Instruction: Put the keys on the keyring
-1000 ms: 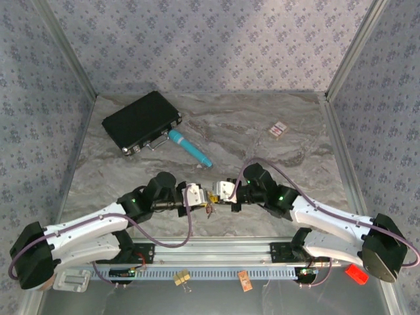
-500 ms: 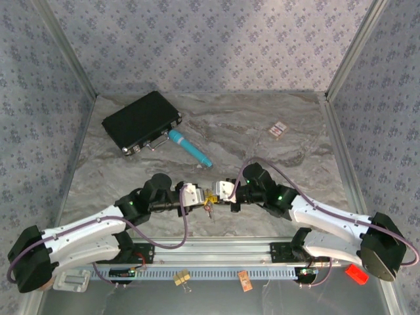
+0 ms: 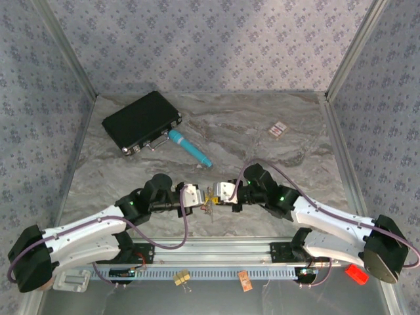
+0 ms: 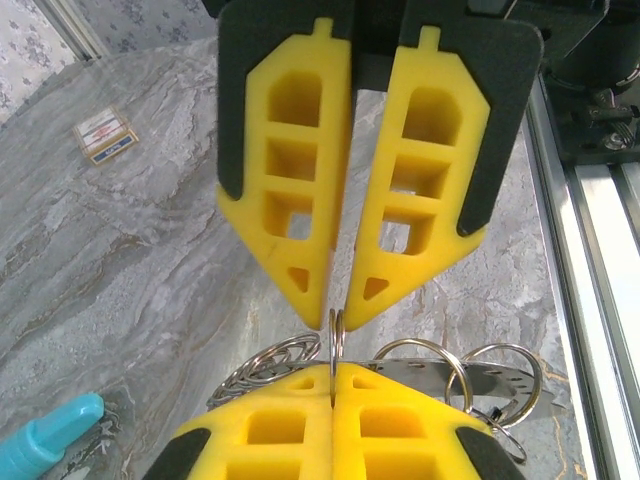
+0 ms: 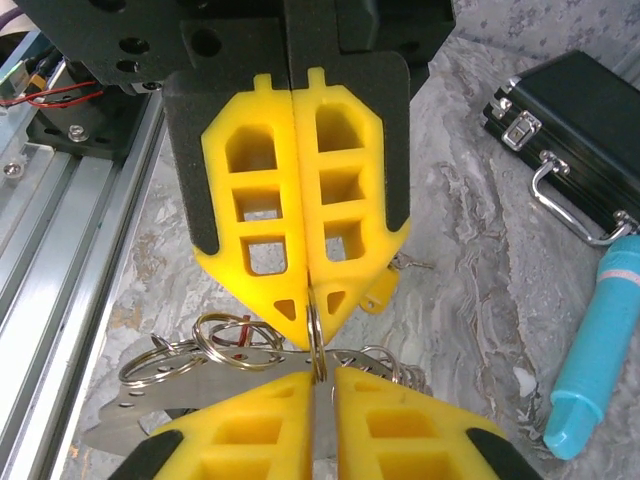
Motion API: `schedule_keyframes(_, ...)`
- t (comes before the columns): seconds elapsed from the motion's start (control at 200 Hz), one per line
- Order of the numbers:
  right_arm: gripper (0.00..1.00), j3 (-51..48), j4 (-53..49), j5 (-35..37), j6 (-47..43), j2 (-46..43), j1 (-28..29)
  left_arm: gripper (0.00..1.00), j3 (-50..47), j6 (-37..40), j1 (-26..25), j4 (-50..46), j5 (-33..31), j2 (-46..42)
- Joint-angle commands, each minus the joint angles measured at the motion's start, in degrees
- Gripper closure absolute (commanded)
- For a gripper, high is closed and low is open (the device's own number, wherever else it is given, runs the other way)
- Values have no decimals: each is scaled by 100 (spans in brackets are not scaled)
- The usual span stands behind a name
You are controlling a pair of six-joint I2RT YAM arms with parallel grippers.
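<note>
Left hand (image 3: 199,197) and right hand (image 3: 219,193) tip to tip, both pinching the keyring (image 4: 337,335) between them

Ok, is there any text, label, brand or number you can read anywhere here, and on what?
Nothing reads clearly.
Small striped card on the marble table: print too blurred to read.
Flat orange rectangular tag at the near edge: markings too small to read.
Black hard case, teal pen-like tool, thin metal ring: no lettering seen.
</note>
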Motion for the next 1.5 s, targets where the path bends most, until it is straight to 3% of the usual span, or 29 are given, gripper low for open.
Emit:
schedule_keyframes(0.0, 87, 184, -71, -3, -67, 9, 34, 100, 238, 72, 34, -1, 85, 39)
schedule_keyframes(0.25, 85, 243, 11, -78, -58, 162, 52, 100, 288, 97, 34, -32, 126, 80)
schedule_keyframes(0.515, 96, 249, 25, -182, -33, 199, 61, 100, 281, 53, 34, -14, 127, 57)
schedule_keyframes(0.615, 87, 247, 33, -180, 31, 241, 61, 100, 273, 44, 34, 13, 127, 66)
schedule_keyframes(0.705, 86, 253, 44, -199, 43, 261, 61, 100, 260, 36, 34, 5, 136, 63)
schedule_keyframes(0.855, 100, 253, 86, -219, 62, 274, 57, 100, 254, 35, 34, 11, 140, 62)
schedule_keyframes(1.164, 100, 145, 530, -494, 370, 288, 83, 91, 87, -70, 34, 433, 48, 108)
schedule_keyframes(1.449, 100, 118, 461, -262, 314, 260, 105, 100, 9, -9, 33, 527, -60, -50)
schedule_keyframes(1.494, 88, 53, 504, -87, 328, 146, 101, 100, -5, 8, 34, 479, -112, -113)
